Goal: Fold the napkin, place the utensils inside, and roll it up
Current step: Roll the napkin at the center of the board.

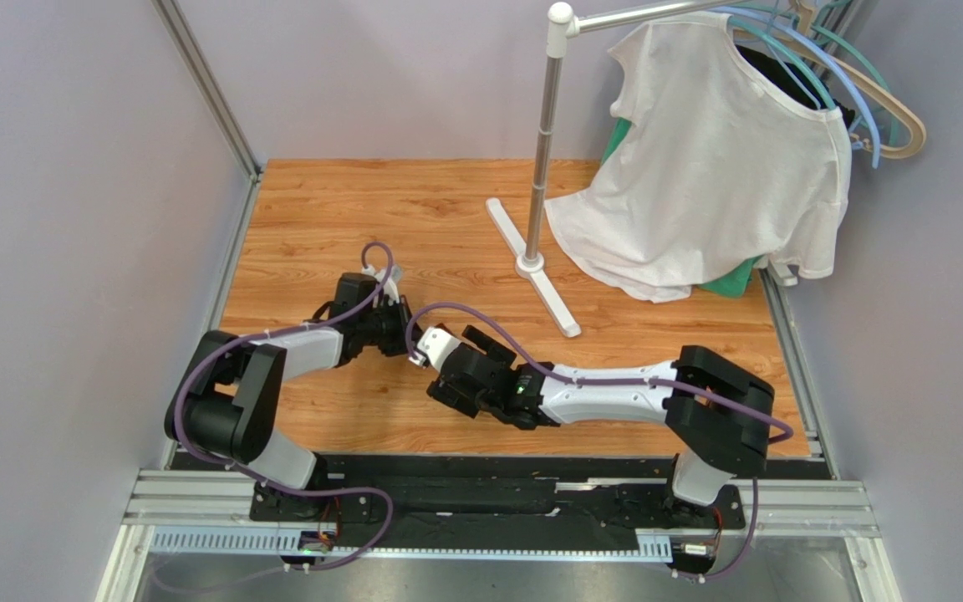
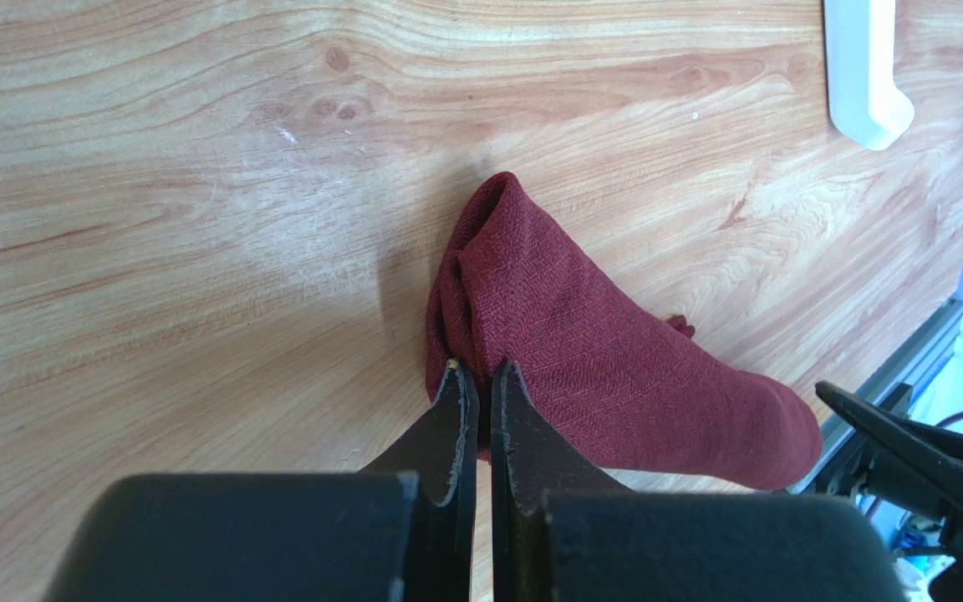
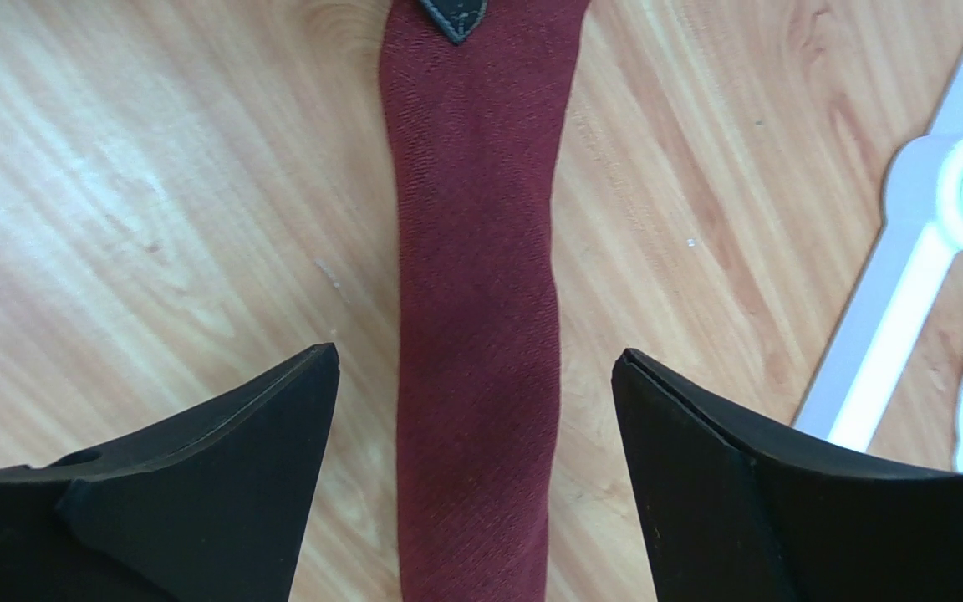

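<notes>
Left pincer [image 2: 477,383]: fingers nearly together, nipping one end of the napkin [image 2: 600,351], a maroon roll lying on the tabletop [image 2: 173,251]. Right pincer [image 3: 474,376]: spread wide, straddling the roll, clear of it. Bare wood either side; white rack foot [image 3: 889,314] nearby.

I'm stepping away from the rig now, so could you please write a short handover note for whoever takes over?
Left gripper: shut, pinching one end of the napkin.
Right gripper: open, jaws on either side of the napkin's middle, not touching it.
Napkin: already a long narrow roll, lying on the wooden table between the two arms.
Utensils: none visible; cannot tell whether they are inside the roll.
Left to do: probably check that the roll holds, then release it.
</notes>
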Controlling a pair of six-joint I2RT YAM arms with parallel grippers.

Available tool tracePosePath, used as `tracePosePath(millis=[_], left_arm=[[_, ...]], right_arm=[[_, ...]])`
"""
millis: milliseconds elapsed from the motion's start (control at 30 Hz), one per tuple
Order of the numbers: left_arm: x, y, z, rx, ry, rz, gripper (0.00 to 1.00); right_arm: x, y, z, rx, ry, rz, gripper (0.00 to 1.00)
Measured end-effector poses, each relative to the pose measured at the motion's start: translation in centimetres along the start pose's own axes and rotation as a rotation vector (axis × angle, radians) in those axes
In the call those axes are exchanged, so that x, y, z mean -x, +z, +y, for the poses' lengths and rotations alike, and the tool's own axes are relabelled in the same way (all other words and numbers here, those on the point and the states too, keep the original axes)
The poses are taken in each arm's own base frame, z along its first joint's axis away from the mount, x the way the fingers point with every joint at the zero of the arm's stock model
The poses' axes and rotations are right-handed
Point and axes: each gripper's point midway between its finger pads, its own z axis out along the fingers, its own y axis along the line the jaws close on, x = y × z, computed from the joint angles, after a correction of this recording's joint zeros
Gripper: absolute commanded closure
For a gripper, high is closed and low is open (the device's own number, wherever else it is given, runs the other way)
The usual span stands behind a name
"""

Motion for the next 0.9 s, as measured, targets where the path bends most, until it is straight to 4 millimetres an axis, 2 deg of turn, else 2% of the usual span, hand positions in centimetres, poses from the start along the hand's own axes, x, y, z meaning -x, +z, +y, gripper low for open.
tracePosePath(millis=[233,467,667,867,900], left_arm=[[0.0,0.0,0.0,0.008,-0.009,0.014,1.0],[0.0,0.2,0.0,0.009,-0.013,0.023,1.0],[0.0,0.2,0.0,0.01,-0.014,0.026,1.0],[0.0,0.2,0.0,0.007,-0.014,0.027,1.0],[0.0,0.2,0.0,0.007,-0.014,0.028,1.0]], right_arm=[[0.0,0.5,0.3,-0.078,-0.094,-0.021,0.3],[-0.3,0.7,0.9,-0.079,-0.125,-0.032,0.38],[-1.9,2.0,1.6,-0.074,-0.156,0.013,0.41],[-2.3,2.5,1.3,-0.087,-0.156,0.024,0.53],[-2.4,2.6,1.2,-0.088,-0.153,0.027,0.57]])
